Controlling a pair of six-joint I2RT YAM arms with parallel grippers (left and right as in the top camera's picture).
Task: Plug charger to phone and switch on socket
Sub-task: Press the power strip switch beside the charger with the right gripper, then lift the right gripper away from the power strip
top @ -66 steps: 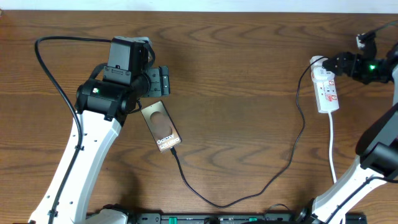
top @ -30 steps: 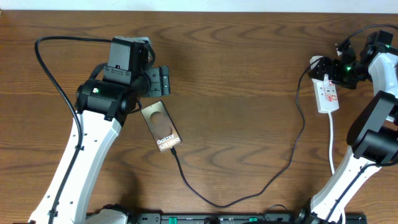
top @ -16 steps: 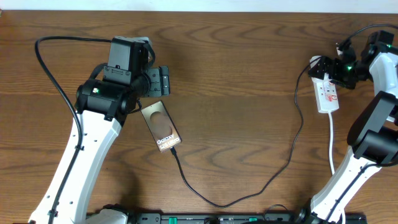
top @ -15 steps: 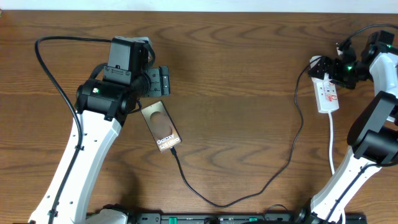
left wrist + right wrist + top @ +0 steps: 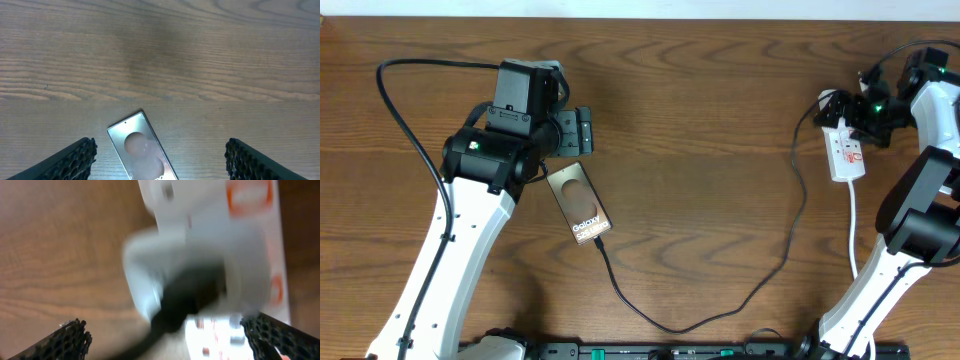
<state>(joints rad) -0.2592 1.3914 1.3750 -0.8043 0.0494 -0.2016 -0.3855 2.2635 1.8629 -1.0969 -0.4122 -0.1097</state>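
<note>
The phone [image 5: 578, 205] lies flat on the table left of centre, and its top end shows in the left wrist view [image 5: 142, 150]. The charger's black cable [image 5: 760, 285] runs from the phone's near end in a loop to the white adapter [image 5: 827, 98] on the far end of the socket [image 5: 847, 150]. My left gripper [image 5: 582, 131] hovers open just beyond the phone, its fingers [image 5: 75, 160] wide apart. My right gripper [image 5: 838, 110] is open over the adapter [image 5: 195, 255] and socket [image 5: 250, 195]; that view is blurred.
The socket's white cord [image 5: 855, 235] runs toward the front edge beside the right arm's base. The left arm's thick black cable [image 5: 405, 120] arcs over the table's far left. Bare wood lies between phone and socket.
My right gripper has moved from the right of the socket leftward onto its far end, over the adapter. The left arm, phone and cable have not moved.
</note>
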